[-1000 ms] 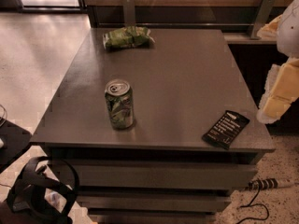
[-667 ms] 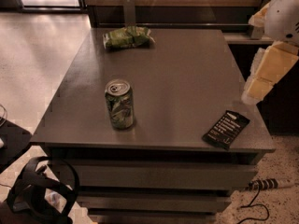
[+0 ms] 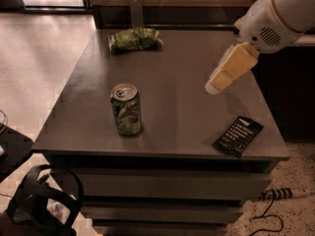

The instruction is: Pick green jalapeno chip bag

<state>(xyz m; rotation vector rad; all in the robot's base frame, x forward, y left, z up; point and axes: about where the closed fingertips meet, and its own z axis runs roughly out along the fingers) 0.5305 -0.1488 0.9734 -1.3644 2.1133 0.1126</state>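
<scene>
**Above the right half of the bench, the claw hangs clear of the green jalapeno chip bag**

At the far edge of the grey bench, left of centre, the green jalapeno chip bag lies on its side, crinkled and puffy, with pale markings on its face. A grey upright post stands just behind it. Nothing touches the bag.

The white arm enters from the upper right corner and slants down toward the bench. The cream-coloured claw at its end points down and to the left and hovers in the air, with its shadow on the surface beneath. Whether the claw is open or closed I cannot tell; it holds nothing that shows. It is well apart from the bag, to the bag's right and nearer the camera.

A green-and-white drink can stands upright on the near left part of the bench, its pull-tab top showing. A flat black packet with white text lies near the front right corner, below the claw and apart from it.

On the floor, a black strapped object sits at the lower left and a cable trails at the lower right.
</scene>
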